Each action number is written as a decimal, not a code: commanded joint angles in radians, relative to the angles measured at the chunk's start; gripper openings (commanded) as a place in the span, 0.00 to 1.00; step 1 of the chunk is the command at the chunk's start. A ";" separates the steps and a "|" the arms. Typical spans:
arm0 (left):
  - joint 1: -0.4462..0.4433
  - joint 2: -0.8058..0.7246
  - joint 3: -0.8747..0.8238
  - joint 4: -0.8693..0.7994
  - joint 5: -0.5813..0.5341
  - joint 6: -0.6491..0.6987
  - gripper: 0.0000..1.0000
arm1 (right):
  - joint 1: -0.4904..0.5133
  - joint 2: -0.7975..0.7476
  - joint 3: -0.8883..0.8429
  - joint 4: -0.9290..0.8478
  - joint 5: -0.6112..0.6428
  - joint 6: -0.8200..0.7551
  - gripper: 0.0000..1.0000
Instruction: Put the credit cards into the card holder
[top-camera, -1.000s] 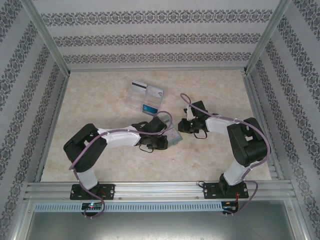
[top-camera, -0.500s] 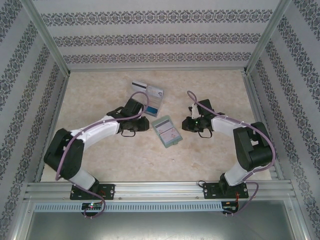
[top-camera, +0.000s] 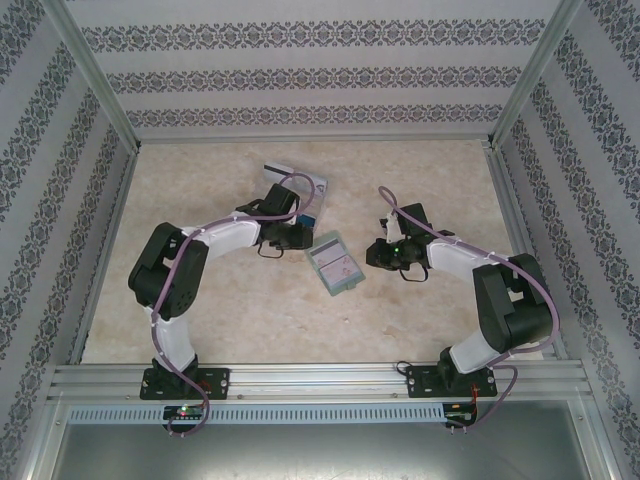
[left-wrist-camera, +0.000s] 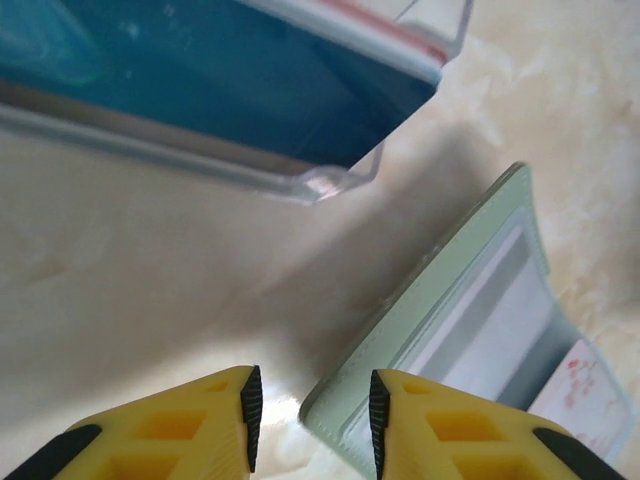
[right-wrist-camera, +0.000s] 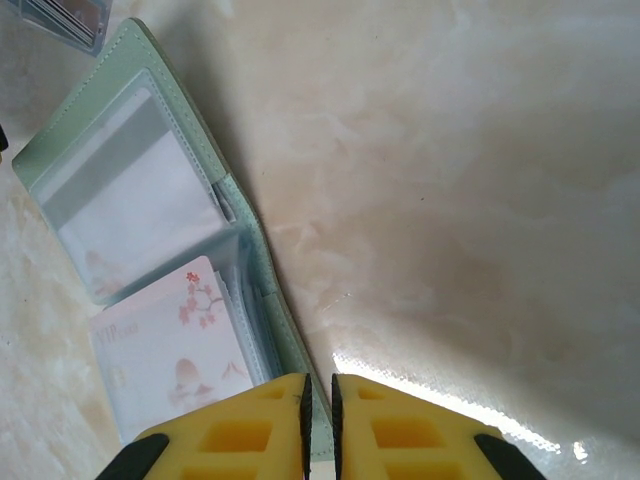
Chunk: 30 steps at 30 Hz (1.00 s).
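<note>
With your left pincer apart and right pincer together, both empty, the open card holder, at 5 o'clock from the clear tray, may slide if you clip it reaching for the blue card.

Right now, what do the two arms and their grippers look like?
The left arm and right arm have white link shells, black joint housings and a purple cable looped alongside. The left gripper and right gripper have yellow plastic fingers with black ribbed inner pads.
</note>
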 joint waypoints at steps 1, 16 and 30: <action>0.007 0.024 0.011 0.047 0.085 0.014 0.37 | 0.013 0.001 0.007 -0.012 -0.015 0.001 0.17; 0.000 -0.005 -0.156 0.207 0.226 -0.121 0.26 | 0.012 0.021 0.018 -0.017 -0.006 -0.012 0.18; -0.075 -0.259 -0.323 0.120 0.099 -0.186 0.36 | 0.012 0.125 0.199 -0.088 -0.016 -0.067 0.19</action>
